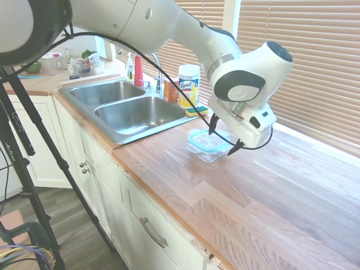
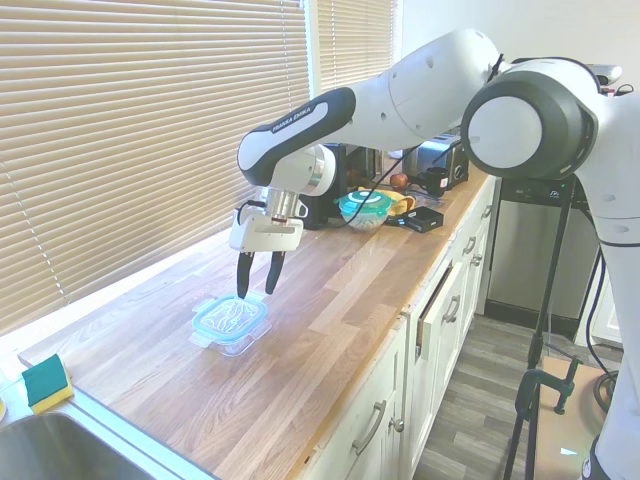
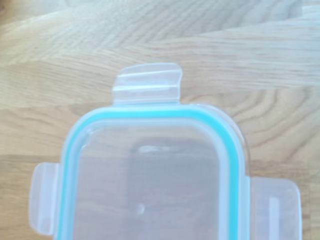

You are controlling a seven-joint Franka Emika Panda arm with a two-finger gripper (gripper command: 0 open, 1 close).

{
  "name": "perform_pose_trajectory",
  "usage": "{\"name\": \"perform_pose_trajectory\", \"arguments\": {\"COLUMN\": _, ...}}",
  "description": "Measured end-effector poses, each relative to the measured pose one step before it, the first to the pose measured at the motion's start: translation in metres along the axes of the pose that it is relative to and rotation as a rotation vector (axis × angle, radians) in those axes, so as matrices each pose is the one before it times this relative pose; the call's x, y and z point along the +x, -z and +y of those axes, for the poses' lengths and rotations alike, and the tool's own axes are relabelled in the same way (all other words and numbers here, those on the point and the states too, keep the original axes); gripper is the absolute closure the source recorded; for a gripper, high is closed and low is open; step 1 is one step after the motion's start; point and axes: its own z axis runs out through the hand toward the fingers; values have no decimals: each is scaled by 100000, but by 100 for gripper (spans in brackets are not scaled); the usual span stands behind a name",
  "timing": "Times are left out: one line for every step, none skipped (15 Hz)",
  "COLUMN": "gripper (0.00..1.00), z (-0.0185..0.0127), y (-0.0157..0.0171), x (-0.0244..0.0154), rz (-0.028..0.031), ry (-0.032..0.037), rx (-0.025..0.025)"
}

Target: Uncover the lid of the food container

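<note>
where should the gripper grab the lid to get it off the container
Grip the lid at its teal rim beside a clear latch tab, coming straight down. It lies flat on the food container, tabs flared outward, and the open gripper hangs just above.

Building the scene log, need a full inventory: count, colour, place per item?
lid: 1, clear with teal rim, on the food container
food container: 1, clear, on the wooden counter
sponge: 1, teal and yellow, by the sink
Lysol tub: 1, yellow and white, behind the sink
sink: 1, steel double basin
red bottle: 1, behind the sink
covered bowl: 1, teal lid, far counter end
gripper: 1, dark fingers, open above the lid
</note>
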Motion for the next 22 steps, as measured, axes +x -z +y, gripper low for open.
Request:
{"name": "perform_pose_trajectory", "arguments": {"gripper": 0, "z": -24, "y": -448, "x": 338, "rz": -602, "ry": -105, "rx": 153}}
{"name": "perform_pose_trajectory", "arguments": {"gripper": 0, "z": -25, "y": -360, "x": 246, "rz": -475, "ry": -71, "rx": -55}}
{"name": "perform_pose_trajectory", "arguments": {"gripper": 0, "z": -24, "y": -329, "x": 93, "rz": -619, "ry": -63, "rx": -49}}
{"name": "perform_pose_trajectory", "arguments": {"gripper": 0, "z": -36, "y": -261, "x": -5, "rz": -518, "ry": -53, "rx": 130}}
{"name": "perform_pose_trajectory", "arguments": {"gripper": 100, "z": -30, "y": -205, "x": 16, "rz": -369, "ry": -120, "rx": 191}}
{"name": "perform_pose_trajectory", "arguments": {"gripper": 100, "z": -36, "y": -74, "x": 64, "rz": 36, "ry": -161, "rx": 334}}
{"name": "perform_pose_trajectory", "arguments": {"gripper": 100, "z": 15, "y": 42, "x": 162, "rz": 309, "ry": -264, "rx": 338}}
{"name": "perform_pose_trajectory", "arguments": {"gripper": 100, "z": 60, "y": 143, "x": 223, "rz": 166, "ry": -457, "rx": 622}}
{"name": "perform_pose_trajectory", "arguments": {"gripper": 100, "z": 175, "y": 151, "x": 240, "rz": -6, "ry": -788, "rx": 861}}
{"name": "perform_pose_trajectory", "arguments": {"gripper": 100, "z": 221, "y": 69, "x": 233, "rz": -309, "ry": -831, "rx": 845}}
{"name": "perform_pose_trajectory", "arguments": {"gripper": 100, "z": 217, "y": 70, "x": 178, "rz": -555, "ry": -613, "rx": 854}}
{"name": "perform_pose_trajectory", "arguments": {"gripper": 100, "z": 213, "y": -36, "x": 162, "rz": -856, "ry": -390, "rx": 1229}}
{"name": "perform_pose_trajectory", "arguments": {"gripper": 100, "z": 221, "y": -77, "x": 164, "rz": -987, "ry": -255, "rx": 1322}}
{"name": "perform_pose_trajectory", "arguments": {"gripper": 100, "z": 133, "y": -38, "x": 125, "rz": -974, "ry": -173, "rx": 1557}}
{"name": "perform_pose_trajectory", "arguments": {"gripper": 100, "z": 76, "y": -26, "x": 141, "rz": -911, "ry": -348, "rx": 1625}}
{"name": "perform_pose_trajectory", "arguments": {"gripper": 100, "z": 176, "y": -86, "x": 145, "rz": -1031, "ry": -214, "rx": 1534}}
{"name": "perform_pose_trajectory", "arguments": {"gripper": 100, "z": 260, "y": -170, "x": 190, "rz": -997, "ry": -266, "rx": 1093}}
{"name": "perform_pose_trajectory", "arguments": {"gripper": 100, "z": 261, "y": -115, "x": 194, "rz": -876, "ry": -191, "rx": 1077}}
{"name": "perform_pose_trajectory", "arguments": {"gripper": 100, "z": 215, "y": -60, "x": 168, "rz": -692, "ry": -465, "rx": 1014}}
{"name": "perform_pose_trajectory", "arguments": {"gripper": 100, "z": 169, "y": -86, "x": 113, "rz": -794, "ry": -616, "rx": 922}}
{"name": "perform_pose_trajectory", "arguments": {"gripper": 100, "z": 193, "y": -11, "x": 109, "rz": -764, "ry": -494, "rx": 724}}
{"name": "perform_pose_trajectory", "arguments": {"gripper": 100, "z": 208, "y": 7, "x": 164, "rz": -429, "ry": -353, "rx": 768}}
